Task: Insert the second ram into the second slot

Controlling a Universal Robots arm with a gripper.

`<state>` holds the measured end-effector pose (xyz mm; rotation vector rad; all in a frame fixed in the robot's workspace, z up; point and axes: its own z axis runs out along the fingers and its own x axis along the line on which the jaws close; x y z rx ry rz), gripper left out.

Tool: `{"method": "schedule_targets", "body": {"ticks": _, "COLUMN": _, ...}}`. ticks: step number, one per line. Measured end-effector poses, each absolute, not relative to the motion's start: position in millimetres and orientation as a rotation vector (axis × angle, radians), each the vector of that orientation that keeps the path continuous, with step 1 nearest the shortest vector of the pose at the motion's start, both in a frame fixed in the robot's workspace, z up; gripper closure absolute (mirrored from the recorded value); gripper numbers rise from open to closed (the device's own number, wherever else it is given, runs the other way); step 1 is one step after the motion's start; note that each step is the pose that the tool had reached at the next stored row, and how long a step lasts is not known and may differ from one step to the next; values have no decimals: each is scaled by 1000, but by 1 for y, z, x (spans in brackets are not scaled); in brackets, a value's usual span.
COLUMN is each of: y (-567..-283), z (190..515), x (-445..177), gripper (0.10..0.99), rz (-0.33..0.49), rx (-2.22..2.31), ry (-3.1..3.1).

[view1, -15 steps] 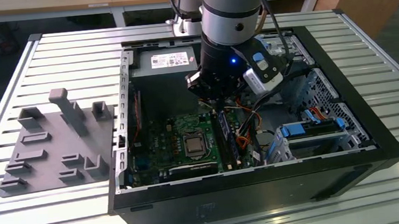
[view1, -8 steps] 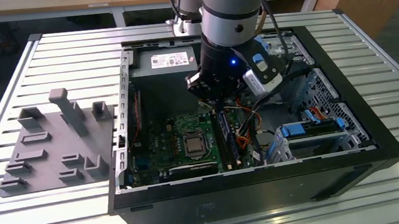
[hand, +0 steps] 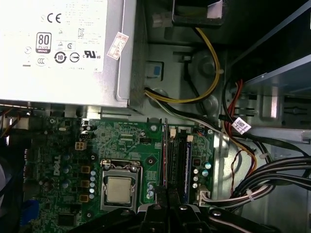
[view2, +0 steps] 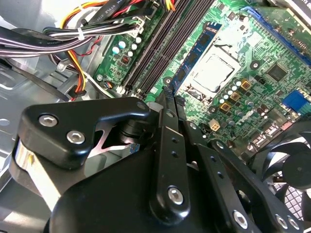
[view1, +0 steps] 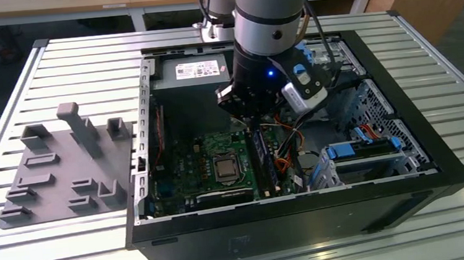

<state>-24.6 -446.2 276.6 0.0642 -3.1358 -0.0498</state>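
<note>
ROBOT AT WORK INSIDE A COMPUTER: An arm hangs over an open case that lies on a slatted metal desk. Its pincer is low above the green motherboard.

The fingers are drawn close together on the top edge of the second ram, pinching the thin blue stick. In the second wrist view the stick stands on edge, parallel to the dark slots, between them and the processor socket. How deep it sits cannot be told. In the first wrist view the stick appears almost edge-on, running from the fingertips toward the power supply.

That grey box carries a large white label of printed certification marks. A small white sticker with red print sits near its corner. A white printed tag hangs on a cable beside the bundled wires.

A black fan sits at the board's edge. Bright blue clips mark the drive bay at the exterior view's right. A grey moulded fixture rests on the desk at the exterior view's left, just beside the case.
</note>
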Motion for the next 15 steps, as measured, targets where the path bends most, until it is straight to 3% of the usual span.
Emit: {"method": "schedule_targets", "body": {"ticks": 15, "y": -446, "z": 275, "x": -25, "gripper": 957, "rz": -50, "rx": 43, "ry": -3131}}
